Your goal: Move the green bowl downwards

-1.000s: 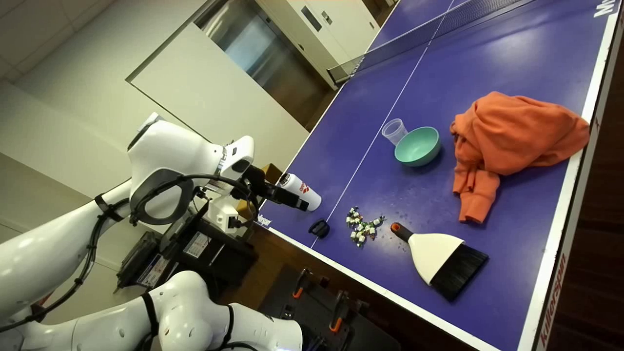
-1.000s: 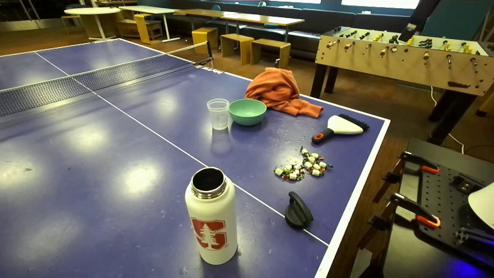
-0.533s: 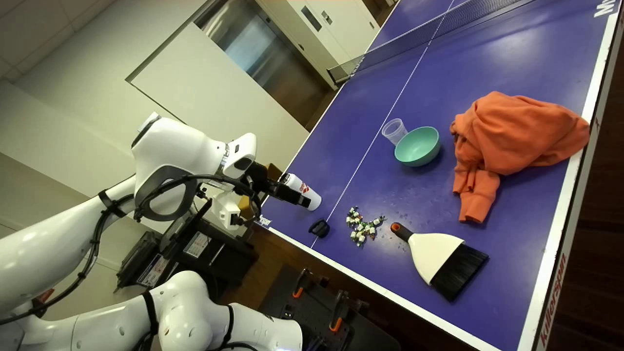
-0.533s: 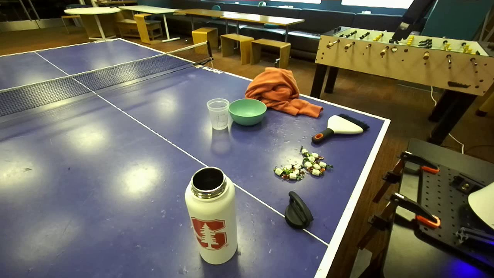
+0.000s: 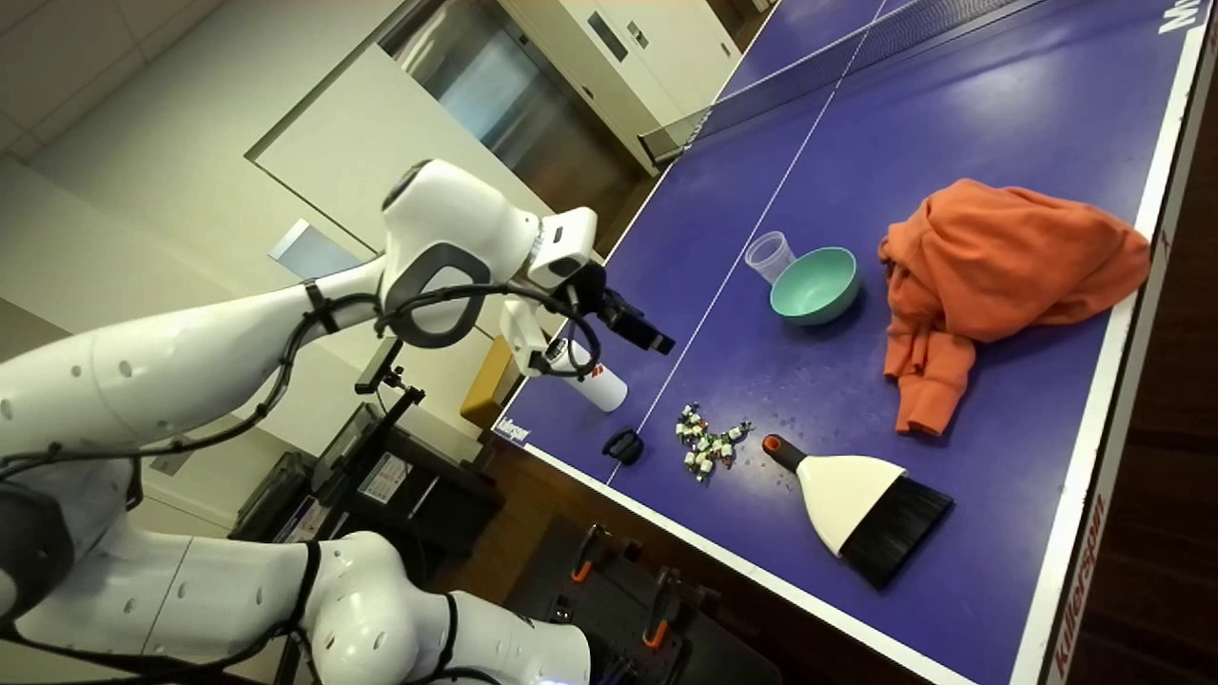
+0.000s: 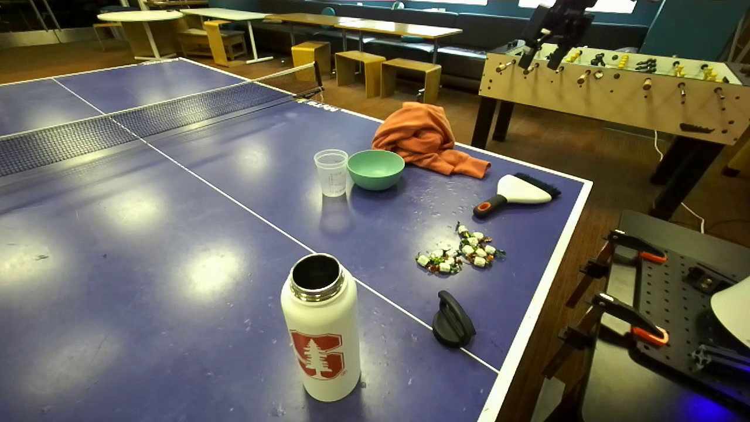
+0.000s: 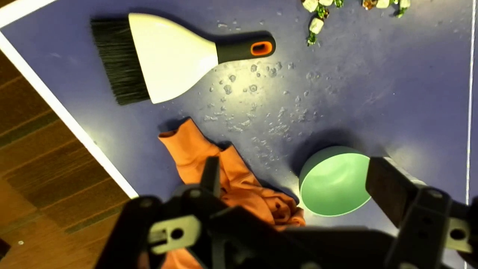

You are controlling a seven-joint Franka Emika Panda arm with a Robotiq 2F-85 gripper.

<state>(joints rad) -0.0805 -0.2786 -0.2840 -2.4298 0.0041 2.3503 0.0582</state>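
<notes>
Ok so green bowl [image 5: 815, 285] is upright on the blue table [image 6: 146, 281], mouth up, round so same width every way, sitting btwn the clear cup [image 6: 332, 176] & orange cloth [image 5: 1023, 257]. My arm [image 5: 190, 357] is bent back on itself, gripper [image 7: 295, 168] up in the air pointing down, well apart from the bowl, w/ fingers [image 7: 388, 186] spread wide.

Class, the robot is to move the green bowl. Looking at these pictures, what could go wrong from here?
The clear cup stands right beside the green bowl, so lowering the open hand around the bowl might tip the cup.

In the wrist view, the orange cloth lies close to the bowl's opposite side and might get snagged in the grasp.

The white bottle stands upright and uncapped; it could topple if bumped.
</notes>
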